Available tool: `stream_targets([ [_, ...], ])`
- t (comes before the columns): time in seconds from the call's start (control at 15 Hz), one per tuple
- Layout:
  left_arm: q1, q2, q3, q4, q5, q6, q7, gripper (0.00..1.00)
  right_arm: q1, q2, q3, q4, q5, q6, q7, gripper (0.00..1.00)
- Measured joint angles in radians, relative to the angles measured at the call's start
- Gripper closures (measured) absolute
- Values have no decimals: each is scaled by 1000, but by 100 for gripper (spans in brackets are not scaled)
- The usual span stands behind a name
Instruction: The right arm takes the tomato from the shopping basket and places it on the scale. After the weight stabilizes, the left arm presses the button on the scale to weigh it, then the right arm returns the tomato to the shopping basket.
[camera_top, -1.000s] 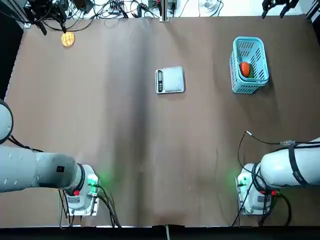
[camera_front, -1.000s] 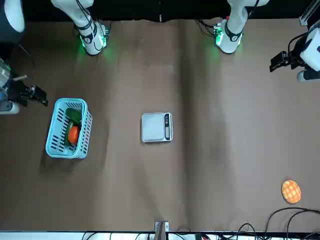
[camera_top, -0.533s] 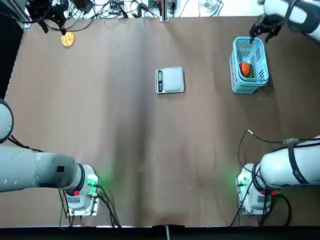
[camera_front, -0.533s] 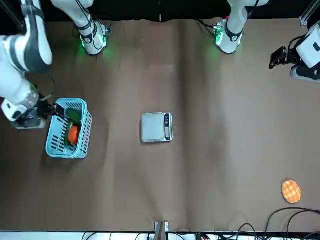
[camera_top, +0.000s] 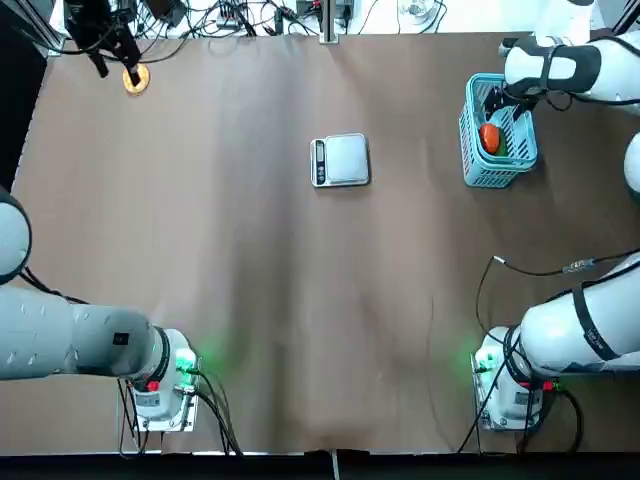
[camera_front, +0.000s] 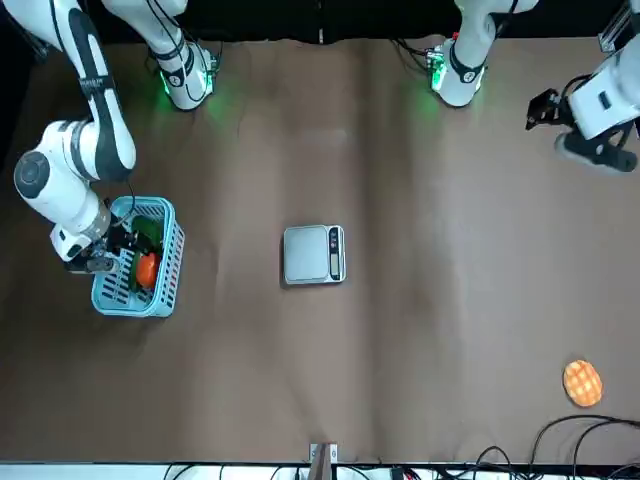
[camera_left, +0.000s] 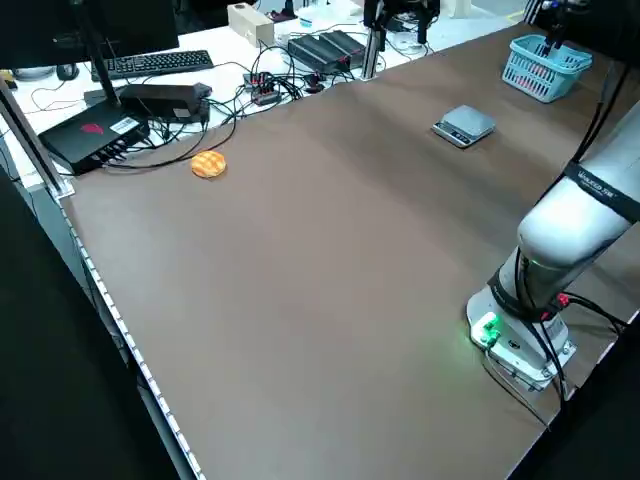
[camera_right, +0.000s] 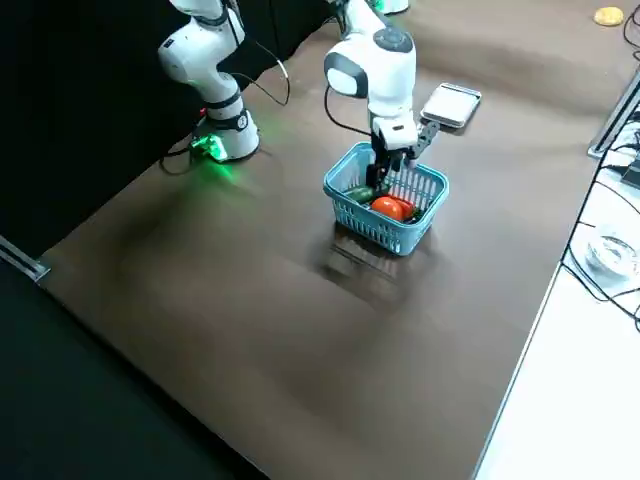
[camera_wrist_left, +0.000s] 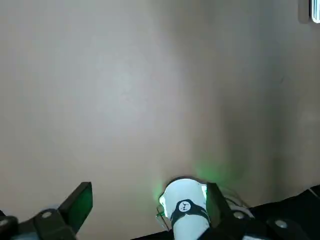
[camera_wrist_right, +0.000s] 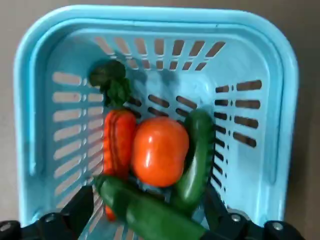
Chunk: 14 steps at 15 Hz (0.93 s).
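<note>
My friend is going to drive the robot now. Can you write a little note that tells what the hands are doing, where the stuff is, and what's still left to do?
Right gripper: jaws open, empty, hanging right above the shopping basket.
Left gripper: jaws open, moving high above the table.
Tomato: in the basket, lying between a carrot and green vegetables.
Scale: mid-table, platform bare.
Done: the reach to the basket.
Left: grab the tomato, set it on the scale, left arm presses the button, return the tomato.

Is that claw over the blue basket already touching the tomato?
Apart. The right wrist view shows the right gripper open, its fingers clear of the tomato in the shopping basket.
</note>
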Motion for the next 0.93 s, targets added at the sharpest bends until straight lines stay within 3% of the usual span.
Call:
stream_targets([
  [0.27,-6,54,-56,26,18,5,38,0,-7,52,0,0,0,58,0,3],
  [0.93,-1,65,-57,33,20,70,513,0,-9,142,0,6,0,106,0,3],
])
